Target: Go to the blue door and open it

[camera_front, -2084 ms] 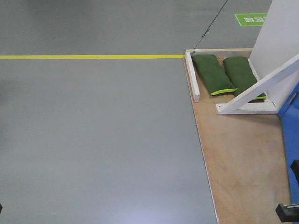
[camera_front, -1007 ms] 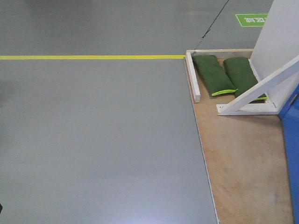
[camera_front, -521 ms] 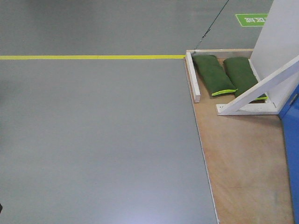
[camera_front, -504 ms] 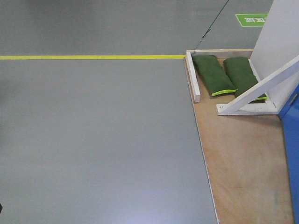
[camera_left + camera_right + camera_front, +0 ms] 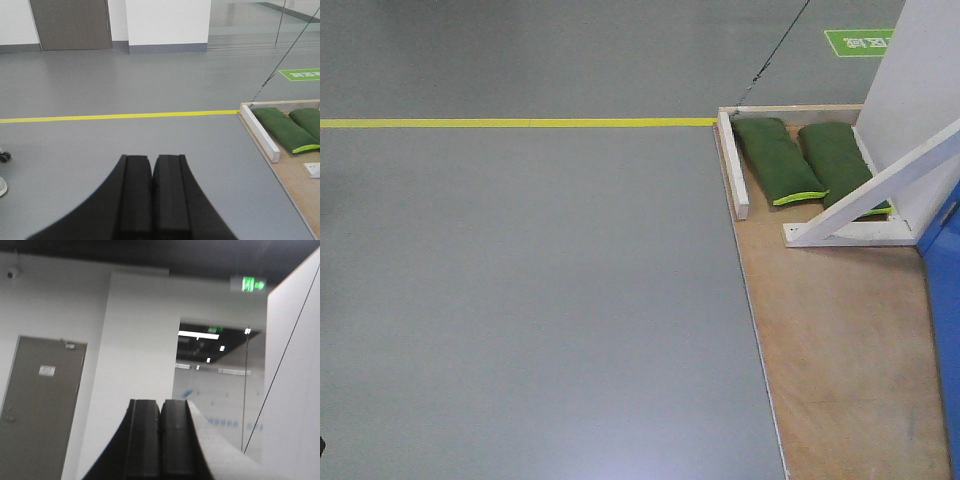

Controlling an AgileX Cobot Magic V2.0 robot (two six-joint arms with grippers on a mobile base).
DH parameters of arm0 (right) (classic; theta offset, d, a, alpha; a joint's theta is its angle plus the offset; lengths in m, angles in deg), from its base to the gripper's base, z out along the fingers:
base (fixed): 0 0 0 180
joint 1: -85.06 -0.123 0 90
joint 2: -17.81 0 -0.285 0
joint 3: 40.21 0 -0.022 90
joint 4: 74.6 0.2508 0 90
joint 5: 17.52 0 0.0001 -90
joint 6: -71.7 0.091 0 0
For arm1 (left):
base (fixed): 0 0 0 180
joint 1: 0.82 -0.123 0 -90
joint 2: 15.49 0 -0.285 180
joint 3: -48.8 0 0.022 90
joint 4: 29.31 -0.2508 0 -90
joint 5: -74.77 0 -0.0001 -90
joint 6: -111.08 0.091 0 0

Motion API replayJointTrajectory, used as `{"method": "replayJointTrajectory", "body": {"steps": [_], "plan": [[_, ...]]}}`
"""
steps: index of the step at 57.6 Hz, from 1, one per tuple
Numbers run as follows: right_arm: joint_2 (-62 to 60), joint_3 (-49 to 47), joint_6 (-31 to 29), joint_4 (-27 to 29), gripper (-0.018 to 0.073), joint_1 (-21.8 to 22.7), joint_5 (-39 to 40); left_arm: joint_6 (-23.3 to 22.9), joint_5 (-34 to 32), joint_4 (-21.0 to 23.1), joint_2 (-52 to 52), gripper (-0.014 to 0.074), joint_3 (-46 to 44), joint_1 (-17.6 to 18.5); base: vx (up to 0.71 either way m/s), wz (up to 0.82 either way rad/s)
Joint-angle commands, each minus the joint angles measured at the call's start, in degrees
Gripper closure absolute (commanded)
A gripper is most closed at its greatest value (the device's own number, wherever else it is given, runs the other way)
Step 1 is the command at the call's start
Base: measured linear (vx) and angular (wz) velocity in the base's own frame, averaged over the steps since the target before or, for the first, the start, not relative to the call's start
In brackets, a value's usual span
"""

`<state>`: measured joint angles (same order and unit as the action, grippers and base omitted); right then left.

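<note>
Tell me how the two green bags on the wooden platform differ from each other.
The left green bag shows whole; the right green bag is partly hidden by the white brace. The left green bag lies next to the white bar; the right green bag lies next to the white wall panel. Both are dark green with a yellow-green edge, flat on the wooden platform.

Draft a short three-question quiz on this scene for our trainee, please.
1. True or false: the left gripper is shut with nothing held in it.
2. How many dark green sandbags lie on the plywood platform? A) one B) two C) four
3. Fill in: in the front-facing view, the glossy blue door panel shows only at the ___ edge of the picture.

Key: 1 true; 2 B; 3 right.
</note>
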<state>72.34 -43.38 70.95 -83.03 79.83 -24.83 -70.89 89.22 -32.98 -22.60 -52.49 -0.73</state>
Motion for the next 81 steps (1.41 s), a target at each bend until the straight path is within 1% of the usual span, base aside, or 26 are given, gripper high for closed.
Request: {"method": "replayJointTrajectory", "body": {"steps": [1, 7, 9, 12, 17, 23, 24, 26, 32, 43, 47, 49, 54, 58, 60, 68, 81], "plan": [[1.1, -7.7, -0.6, -4.1, 0.0547, 0.2, 5.5, -0.3, -4.8, 0.4, 0.7, 0.0524, -1.5, 0.4, 0.00, 0.00], [2.8, -14.2, -0.6, -6.7, 0.0547, 0.4, 5.1, -0.3, -4.8, 0.4, 0.7, 0.0524, -1.5, 0.4, 0.00, 0.00], [3.4, -15.9, -0.6, -7.6, 0.0547, 1.1, 5.0, -0.3, -4.8, 0.4, 0.7, 0.0524, -1.5, 0.4, 0.00, 0.00], [4.4, -17.9, -0.6, -8.7, 0.0547, 3.4, 4.8, -0.3, -4.8, 0.4, 0.7, 0.0524, -1.5, 0.4, 0.00, 0.00], [5.9, -19.5, -0.5, -9.3, 0.0547, 9.6, 4.2, -0.3, -4.8, 0.4, 0.7, 0.0524, -1.5, 0.4, 0.00, 0.00], [6.2, -19.1, 0.7, -8.7, 0.0547, 20.1, 2.5, -0.3, -4.8, 0.4, 0.7, 0.0524, -1.5, 0.4, 0.00, 0.00], [6.2, -19.1, 0.7, -8.1, 0.0547, 22.5, 1.9, -0.3, -4.8, 0.4, 0.7, 0.0524, -1.5, 0.4, 0.00, 0.00], [6.2, -19.1, 1.6, -6.9, 0.0547, 25.7, 1.2, -0.3, -4.8, 0.4, 0.7, 0.0524, -1.5, 0.4, 0.00, 0.00], [6.2, -19.1, 3.5, -1.5, 0.0547, 37.7, -0.6, -0.3, -4.8, 0.4, 0.7, 0.0524, -1.5, 0.4, 0.00, 0.00], [6.2, -19.1, 6.7, 6.0, 0.0547, 57.4, -0.9, -0.3, -4.8, 0.4, 0.7, 0.0524, -1.5, 0.4, 0.00, 0.00], [6.7, -19.1, 9.4, 10.7, 0.0547, 64.0, -0.7, -0.3, -4.8, 0.4, 0.7, 0.0524, -1.5, 0.4, 0.00, 0.00], [7.1, -19.1, 10.9, 14.0, 0.0547, 66.9, -0.4, -0.3, -4.8, 0.4, 0.7, 0.0524, -1.5, 0.4, 0.00, 0.00], [8.8, -19.1, 14.2, 22.8, 0.0547, 72.9, -0.2, -0.3, -4.8, 0.4, 0.7, 0.0524, -1.5, 0.4, 0.00, 0.00], [10.6, -19.1, 14.6, 27.7, 0.0547, 77.3, 0.0, -0.3, -4.8, 0.4, 0.7, 0.0524, -1.5, 0.4, 0.00, 0.00], [11.5, -19.1, 14.6, 29.3, 0.0547, 79.7, 0.4, -0.3, -4.8, 0.4, 0.7, 0.0524, -1.5, 0.4, 0.00, 0.00], [16.2, -19.1, 14.6, 31.1, 0.0547, 87.3, 3.1, -0.3, -4.8, 0.4, 0.7, 0.0524, -1.5, 0.4, 0.00, 0.00], [22.3, -19.1, 14.6, 31.2, 0.0547, 98.6, 8.0, -0.3, -4.8, 0.4, 0.7, 0.0524, -1.5, 0.4, 0.00, 0.00]]}}
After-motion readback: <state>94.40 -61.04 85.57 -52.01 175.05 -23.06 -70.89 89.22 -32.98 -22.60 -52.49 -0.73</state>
